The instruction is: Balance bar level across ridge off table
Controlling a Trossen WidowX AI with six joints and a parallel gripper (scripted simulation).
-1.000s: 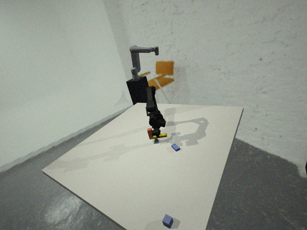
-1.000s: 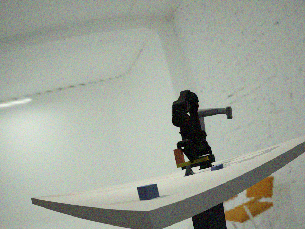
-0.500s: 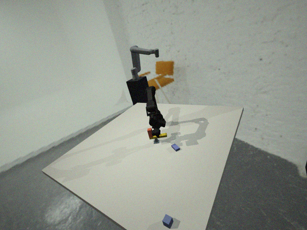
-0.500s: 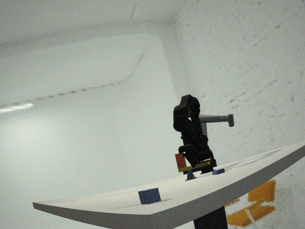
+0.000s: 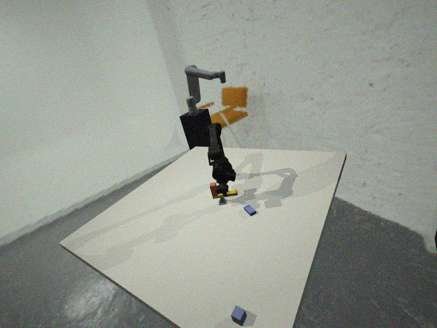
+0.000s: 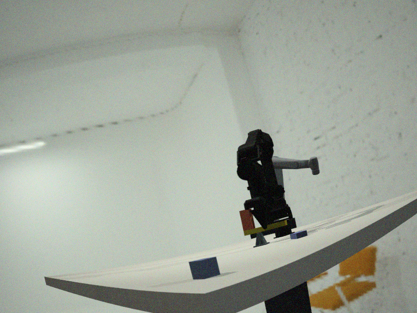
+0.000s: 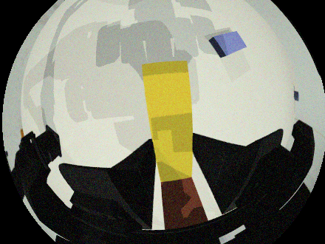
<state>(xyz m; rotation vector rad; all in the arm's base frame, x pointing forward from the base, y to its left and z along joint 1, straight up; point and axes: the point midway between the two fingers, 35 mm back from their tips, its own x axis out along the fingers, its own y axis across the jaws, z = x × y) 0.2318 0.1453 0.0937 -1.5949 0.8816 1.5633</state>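
Observation:
The yellow bar (image 5: pixel 232 193) (image 6: pixel 278 225) (image 7: pixel 168 96) carries a red-orange block (image 5: pixel 213 190) (image 6: pixel 247 219) (image 7: pixel 181 203) standing on one end. My gripper (image 5: pixel 222 194) (image 6: pixel 266 226) (image 7: pixel 171 141) is shut on the bar, with one finger on each side of it in the wrist view. The grey ridge (image 5: pixel 222 201) (image 6: pixel 260 239) stands on the table (image 5: pixel 197 254) (image 6: pixel 134 278) directly under the bar, nearer the block's end. The bar is above the table. Its underside looks at or just above the ridge top; whether they touch is too small to tell. The ridge is hidden in the wrist view.
A flat blue block (image 5: pixel 250 210) (image 6: pixel 298 234) (image 7: pixel 230 43) lies close to the ridge, beyond the bar's free end. A blue cube (image 5: pixel 239 314) (image 6: pixel 204 268) stands far off near a table corner. A grey arm (image 5: pixel 193 86) (image 6: pixel 293 163) on a black pedestal stands behind the table, near an orange chair (image 5: pixel 234 97).

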